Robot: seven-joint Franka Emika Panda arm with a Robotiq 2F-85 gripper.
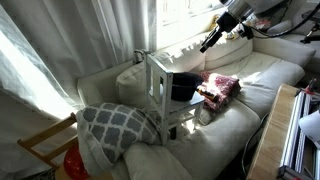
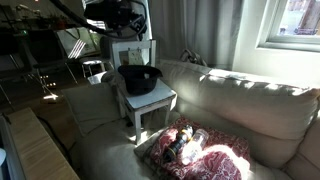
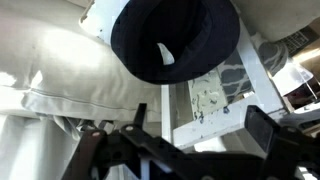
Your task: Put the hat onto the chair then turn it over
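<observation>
Black and bowl-like, the hat (image 3: 172,40) rests crown-down on the chair (image 3: 212,98) seat, hollow upward, so the flip looks done; the tool (image 3: 180,145) hovers above, jaws spread wide, holding nothing.

Black hat (image 2: 139,79) upturned on white chair (image 2: 164,101)

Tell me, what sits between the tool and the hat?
Nothing: the wrist view shows a bare gap between tool and hat, with the chair behind.
</observation>
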